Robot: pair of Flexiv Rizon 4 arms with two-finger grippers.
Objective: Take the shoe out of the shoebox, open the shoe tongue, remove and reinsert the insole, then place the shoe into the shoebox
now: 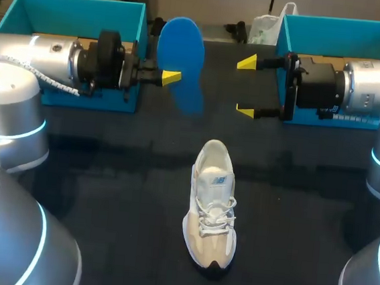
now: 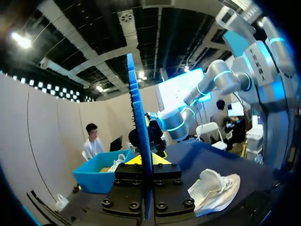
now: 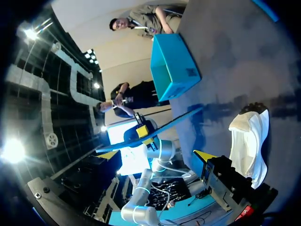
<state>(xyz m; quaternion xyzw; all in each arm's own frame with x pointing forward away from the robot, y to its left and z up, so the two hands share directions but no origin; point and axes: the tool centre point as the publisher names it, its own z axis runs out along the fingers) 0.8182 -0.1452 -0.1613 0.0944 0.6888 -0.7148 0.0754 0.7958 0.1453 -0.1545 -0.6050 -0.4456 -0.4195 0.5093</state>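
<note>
Head view: your left gripper [image 1: 171, 77] is closed on the blue insole [image 1: 182, 57] and holds it up above the dark table [image 1: 106, 175], broad face toward the camera. The left wrist view confirms the grip. There the insole [image 2: 139, 117] stands edge-on, pinched from two sides between the yellow fingertips [image 2: 161, 159].

Your right gripper [image 1: 246, 87] sits opposite, just beside the insole and not touching it. Its fingers are spread wide with nothing between them. In the right wrist view the insole [image 3: 183, 117] lies ahead of those open fingers.

The shoe [image 1: 212, 205] stands on its sole near the middle of the table, with its toe toward the robot and its heel opening toward the grippers. It is well apart from both grippers, and its laces are loose.

Two teal boxes stand at the far side of the table. The left shoebox [image 1: 74, 17] is behind your left arm and the right shoebox [image 1: 348, 36] is behind your right arm. The shoe is outside both.
</note>
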